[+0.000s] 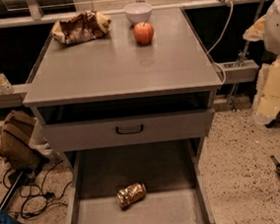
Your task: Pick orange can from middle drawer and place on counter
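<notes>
The orange can (131,194), golden and dented, lies on its side on the floor of the open middle drawer (160,215), a little left of centre. The drawer is pulled out toward me at the bottom of the view. The counter (116,69) is the flat grey cabinet top above it. Only pale white and yellow gripper parts (276,83) show at the right edge, beside the cabinet and level with the counter. The gripper itself is partly in view.
On the counter's far end sit a brown-and-yellow snack bag (80,27), a white bowl (138,12) and a red apple (144,33). A closed drawer front with a black handle (130,130) overhangs the open drawer. Cables, a bag (15,141) and a bottle (0,79) lie left.
</notes>
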Motion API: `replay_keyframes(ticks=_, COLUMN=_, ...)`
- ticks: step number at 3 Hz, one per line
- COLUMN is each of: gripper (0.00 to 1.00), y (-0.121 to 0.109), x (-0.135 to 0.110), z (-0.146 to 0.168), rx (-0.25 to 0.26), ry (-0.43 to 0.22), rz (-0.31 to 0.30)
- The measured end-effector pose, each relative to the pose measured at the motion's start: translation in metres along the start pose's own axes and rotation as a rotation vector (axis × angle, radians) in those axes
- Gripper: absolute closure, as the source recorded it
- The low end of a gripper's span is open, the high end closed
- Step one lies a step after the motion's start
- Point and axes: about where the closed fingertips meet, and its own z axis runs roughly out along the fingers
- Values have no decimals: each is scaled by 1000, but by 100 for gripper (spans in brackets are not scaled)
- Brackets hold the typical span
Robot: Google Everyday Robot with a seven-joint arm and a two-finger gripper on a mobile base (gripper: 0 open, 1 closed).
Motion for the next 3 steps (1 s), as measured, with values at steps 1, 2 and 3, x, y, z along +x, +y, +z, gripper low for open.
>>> replay_keyframes(ticks=1, gripper=0, y=5, x=10, z=38, rx=-19, ry=-13, rz=27)
replay_keyframes(ticks=2, gripper=0, y=-5, x=7, z=45, rx=30, ry=-34, rz=33)
replay_keyframes(ticks=3, gripper=0, y=-5, x=7, z=45, rx=30, ry=-35, rz=33)
